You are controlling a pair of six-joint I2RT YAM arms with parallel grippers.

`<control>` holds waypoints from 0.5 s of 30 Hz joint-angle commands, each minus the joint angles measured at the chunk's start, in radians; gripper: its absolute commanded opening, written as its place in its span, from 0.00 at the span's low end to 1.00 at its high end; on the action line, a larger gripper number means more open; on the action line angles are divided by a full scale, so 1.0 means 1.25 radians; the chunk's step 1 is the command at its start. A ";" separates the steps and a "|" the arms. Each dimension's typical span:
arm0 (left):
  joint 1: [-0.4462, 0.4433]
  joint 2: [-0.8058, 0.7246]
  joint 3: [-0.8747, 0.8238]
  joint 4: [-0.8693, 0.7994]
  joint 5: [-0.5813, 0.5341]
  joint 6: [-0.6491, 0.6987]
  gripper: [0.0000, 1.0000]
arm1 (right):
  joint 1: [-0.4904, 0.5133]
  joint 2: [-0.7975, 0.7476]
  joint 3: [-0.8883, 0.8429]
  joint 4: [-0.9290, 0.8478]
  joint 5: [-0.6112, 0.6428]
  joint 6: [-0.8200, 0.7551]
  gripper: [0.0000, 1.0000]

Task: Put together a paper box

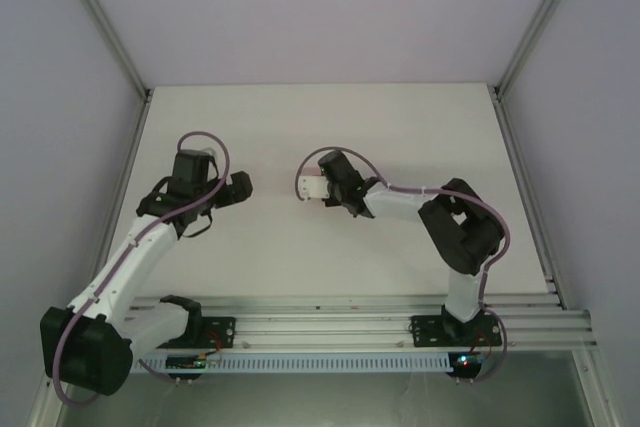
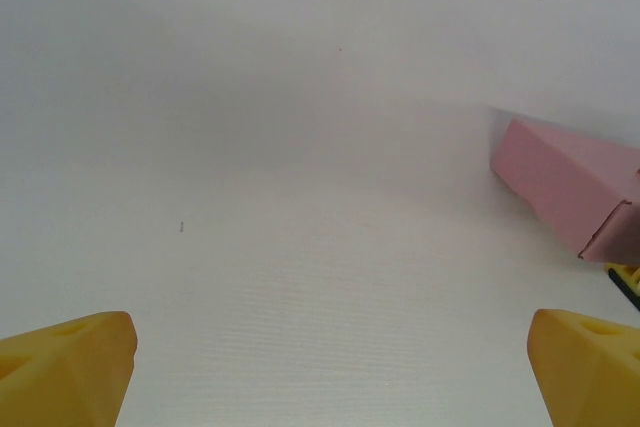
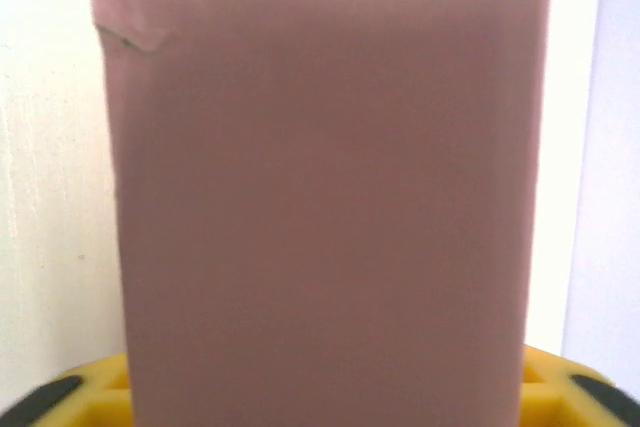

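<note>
Top external: left pincer (image 1: 238,187) and right pincer (image 1: 324,190) face each other mid-bench (image 1: 400,127), with a bare gap between them. The paper box (image 1: 312,188) is at the right pincer's tip, pale, its shape hard to read. Open bench lies behind and to both sides; the side rail (image 1: 527,197) is well apart.

Left wrist: yellow fingertips (image 2: 70,367) are spread wide, released, with nothing between them. The box reads pink here, closed, long and angled, at far right. Cannot tell whether it touches the bench.

Right wrist: the box is very close to the lens, showing a flat pink face with a small flap edge near its upper left corner. This pincer's fingertips (image 3: 95,392) flank its lower end, grasping the box.
</note>
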 commanded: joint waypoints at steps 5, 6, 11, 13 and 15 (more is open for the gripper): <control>0.005 0.019 0.006 0.009 0.028 0.006 1.00 | 0.021 -0.033 -0.027 -0.058 0.012 0.015 0.82; 0.005 0.021 0.008 0.010 0.029 0.007 1.00 | 0.023 -0.039 -0.023 -0.082 0.010 0.026 0.88; 0.005 0.024 0.013 0.011 0.030 0.012 1.00 | 0.029 -0.080 0.005 -0.223 -0.044 0.075 0.98; 0.005 0.024 0.013 0.011 0.034 0.015 1.00 | 0.029 -0.092 0.039 -0.328 -0.077 0.092 0.99; 0.005 0.025 0.016 0.008 0.036 0.018 1.00 | 0.027 -0.098 0.083 -0.445 -0.121 0.116 0.99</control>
